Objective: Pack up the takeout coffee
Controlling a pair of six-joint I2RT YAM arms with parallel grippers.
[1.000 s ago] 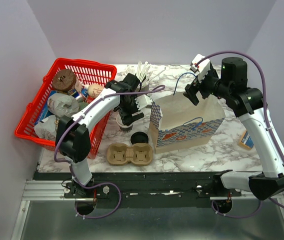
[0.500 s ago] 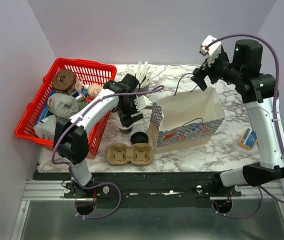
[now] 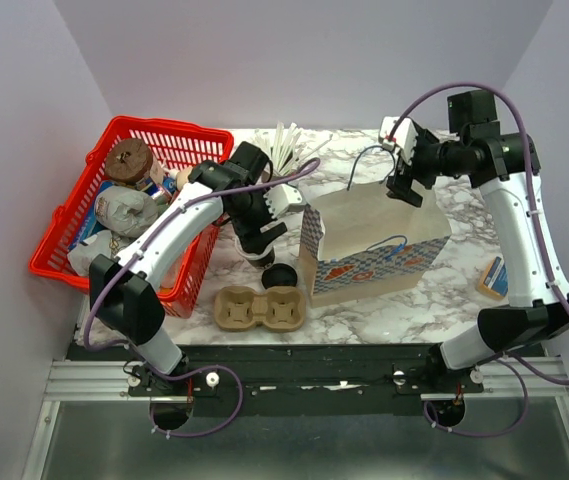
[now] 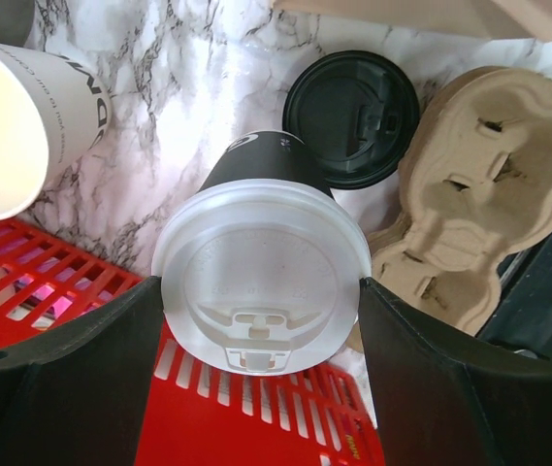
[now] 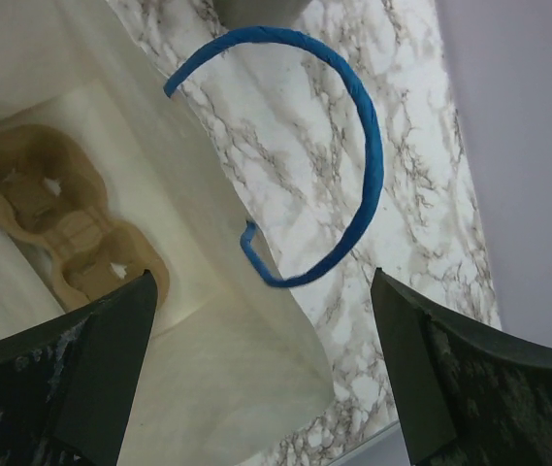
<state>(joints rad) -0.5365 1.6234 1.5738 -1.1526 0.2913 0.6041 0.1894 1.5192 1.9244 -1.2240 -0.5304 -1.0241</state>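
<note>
The left jaws clasp one takeout coffee [image 4: 261,282] beside one black lid [image 4: 351,116].

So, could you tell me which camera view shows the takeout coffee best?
Left wrist view: the takeout coffee, white lid and dark body, sits large between the fingers. In the top external view the left gripper hides most of it; the right wrist view shows none.
</note>
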